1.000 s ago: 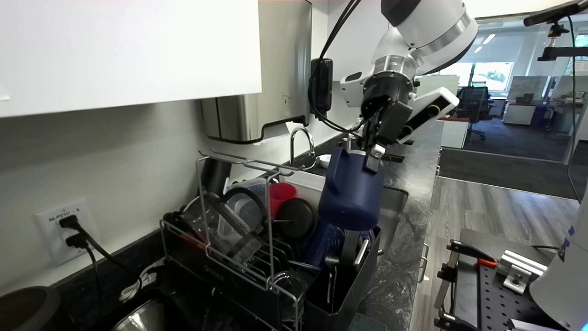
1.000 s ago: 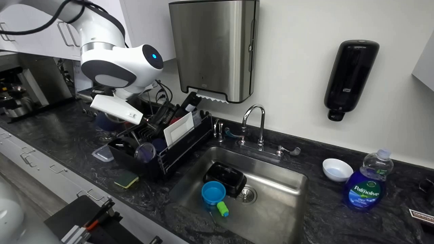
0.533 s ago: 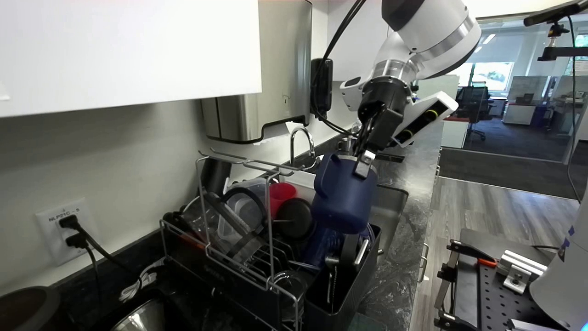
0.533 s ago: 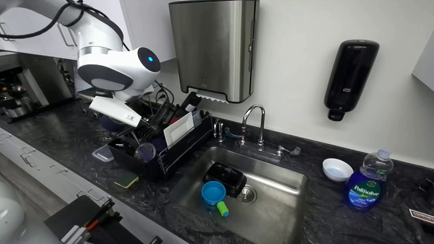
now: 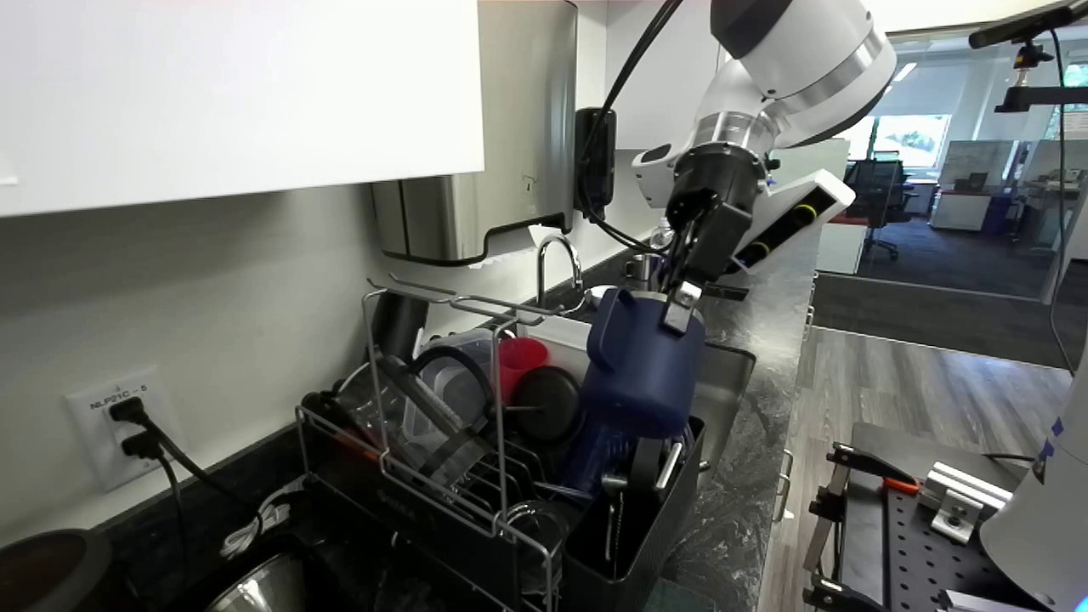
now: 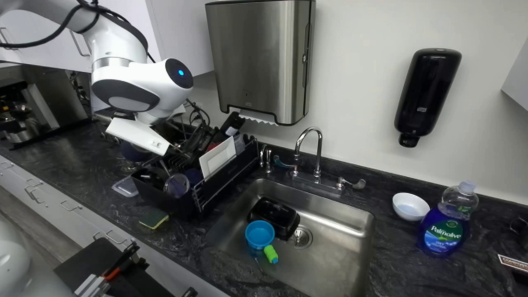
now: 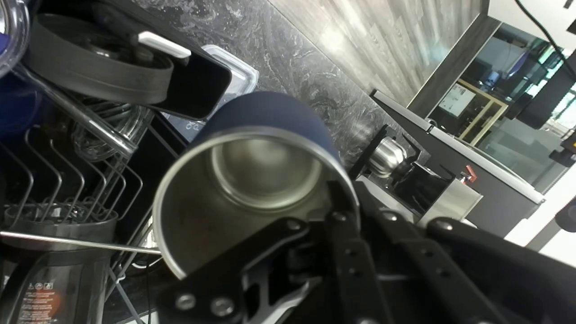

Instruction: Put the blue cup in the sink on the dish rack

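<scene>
From afar I'm gripping the blue cup (image 5: pixel 643 370) by its rim, the claw (image 7: pixel 348 188) pinching its wall; it's hanging mouth up, slightly tilted, near the crowded dish rack (image 5: pixel 425 518). I'm judging this the transfer step; next I'm likely needing to find a gap, lower gently and release

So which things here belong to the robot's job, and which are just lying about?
Part of the job:
dark blue cup, gripped at its rim
tool, holding it
dish rack, where it should go
sink, named in the task

Just lying about:
light-blue container, in the sink
black container, in the sink
sponge
white bowl
Palmolive bottle
red cup, in the dish rack
</scene>
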You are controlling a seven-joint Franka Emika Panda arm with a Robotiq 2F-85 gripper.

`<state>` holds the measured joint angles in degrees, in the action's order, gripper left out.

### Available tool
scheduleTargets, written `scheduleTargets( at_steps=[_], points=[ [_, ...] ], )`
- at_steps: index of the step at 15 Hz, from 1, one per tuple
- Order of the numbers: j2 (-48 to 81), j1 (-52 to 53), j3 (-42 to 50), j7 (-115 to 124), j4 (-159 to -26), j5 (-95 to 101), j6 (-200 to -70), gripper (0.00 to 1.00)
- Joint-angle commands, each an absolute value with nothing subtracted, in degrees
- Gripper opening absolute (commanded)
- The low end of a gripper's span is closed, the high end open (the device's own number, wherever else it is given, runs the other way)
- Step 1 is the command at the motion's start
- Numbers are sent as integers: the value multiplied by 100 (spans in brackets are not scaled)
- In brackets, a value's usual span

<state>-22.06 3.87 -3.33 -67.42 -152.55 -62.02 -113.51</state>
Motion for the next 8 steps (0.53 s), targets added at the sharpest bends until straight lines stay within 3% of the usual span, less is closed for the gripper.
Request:
scheduleTargets(
  at_steps=[1, 7, 8],
  points=[
    [-2219, 399, -314, -6729, -15256, -6186, -11344, 7],
    [-2226, 399, -314, -6727, -15268, -6186, -11344, 7],
    [-2239, 394, -307, -6730, -15276, -6191, -11340, 2]
  ],
)
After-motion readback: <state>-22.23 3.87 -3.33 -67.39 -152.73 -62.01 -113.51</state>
